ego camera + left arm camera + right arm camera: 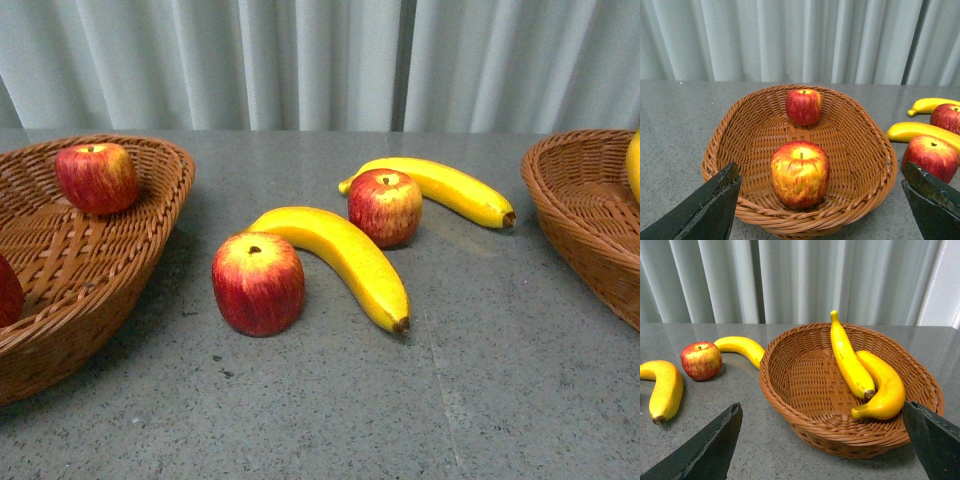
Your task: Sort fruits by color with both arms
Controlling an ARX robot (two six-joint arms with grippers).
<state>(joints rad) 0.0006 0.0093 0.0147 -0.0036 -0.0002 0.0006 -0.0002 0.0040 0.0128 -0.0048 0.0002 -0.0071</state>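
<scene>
Red apples are crowding bananas; left gripper and right gripper (both gaping, empty) are probably risking nudging neighbours.

Left basket and right basket on a grey table.
Both are brown woven wicker, shallow and oval, standing well apart at opposite sides of the speckled tabletop, each cut off by the front view's edge. A pale pleated curtain hangs behind.

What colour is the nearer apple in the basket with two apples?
The apple is red with broad yellow streaks, clearest in the left wrist view.
</scene>
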